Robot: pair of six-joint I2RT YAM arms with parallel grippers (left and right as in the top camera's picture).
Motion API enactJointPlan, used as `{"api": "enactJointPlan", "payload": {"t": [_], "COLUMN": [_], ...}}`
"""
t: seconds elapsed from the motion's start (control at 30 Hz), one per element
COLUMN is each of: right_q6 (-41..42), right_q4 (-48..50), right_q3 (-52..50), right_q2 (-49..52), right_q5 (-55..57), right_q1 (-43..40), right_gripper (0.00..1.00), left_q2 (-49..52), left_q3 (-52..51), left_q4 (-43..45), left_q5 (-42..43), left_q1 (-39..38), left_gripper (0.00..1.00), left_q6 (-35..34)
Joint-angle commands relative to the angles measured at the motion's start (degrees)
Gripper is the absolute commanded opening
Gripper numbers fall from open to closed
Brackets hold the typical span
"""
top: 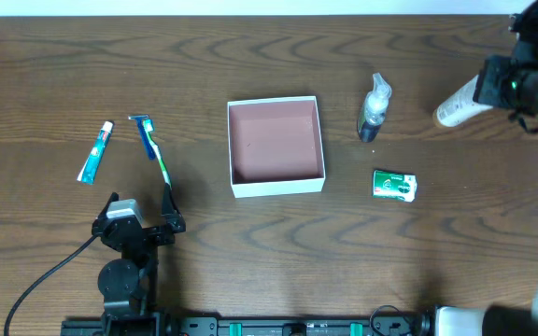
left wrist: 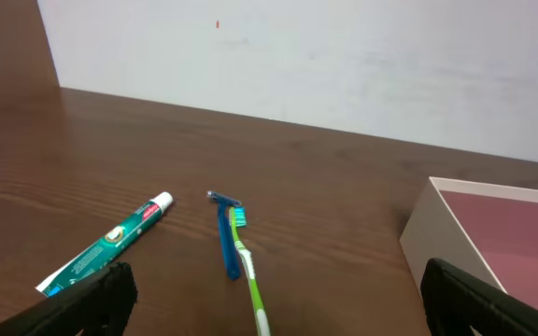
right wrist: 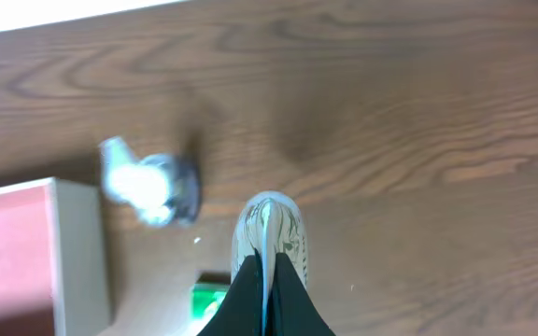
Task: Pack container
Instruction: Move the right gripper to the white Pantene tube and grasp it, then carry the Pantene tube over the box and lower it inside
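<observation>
A white tube [right wrist: 269, 233] sat pinched in the right jaws, apparently held clear of the tabletop [top: 54, 65] near its far right corner, presumably for carrying to the container [top: 276, 186], which stood open and empty mid-tabletop. The left jaws were spread wide by the near edge, left of centre, facing the toothpaste [top: 94, 152], razor [top: 144, 135] and toothbrush [top: 162, 163], likely ready to take one; a spray bottle [top: 374, 107] and green packet [top: 395, 184] waited right of the container
</observation>
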Motion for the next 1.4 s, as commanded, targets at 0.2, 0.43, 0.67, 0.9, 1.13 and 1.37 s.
{"api": "enactJointPlan", "payload": {"t": [0.2,0.43,0.67,0.9,1.13,1.37], "right_q6": [7.32,11.19,13.9,15.23,16.41,16.85], "right_q4": [-0.72,8.22,16.96,22.8,27.26,29.83], "right_q3": [1.44,1.29,1.29,1.29,1.29,1.29], "right_q2": [-7.34,-3.58,6.58,16.83,23.02,24.81], "right_q5": [-0.72,0.7,5.44,6.23,6.21,6.21], "right_q1": [14.49,28.61,39.69,44.85,46.56,46.8], "right_gripper": [0.01,0.02,0.01,0.02,0.02,0.01], "left_q2": [-0.33,-0.35,-0.35,-0.35,-0.33,-0.33], "left_q3": [-1.25,-1.25,-1.25,-1.25,-1.25,-1.25], "left_q4": [-2.03,-2.03,-2.03,-2.03,-2.03,-2.03], "left_q5": [-0.48,-0.48,-0.5,-0.48,-0.5,-0.5], "left_q1": [0.11,0.11,0.11,0.11,0.11,0.11], "left_gripper": [0.98,0.98,0.98,0.98,0.98,0.98], "left_q6": [0.96,0.96,0.96,0.96,0.96,0.96]}}
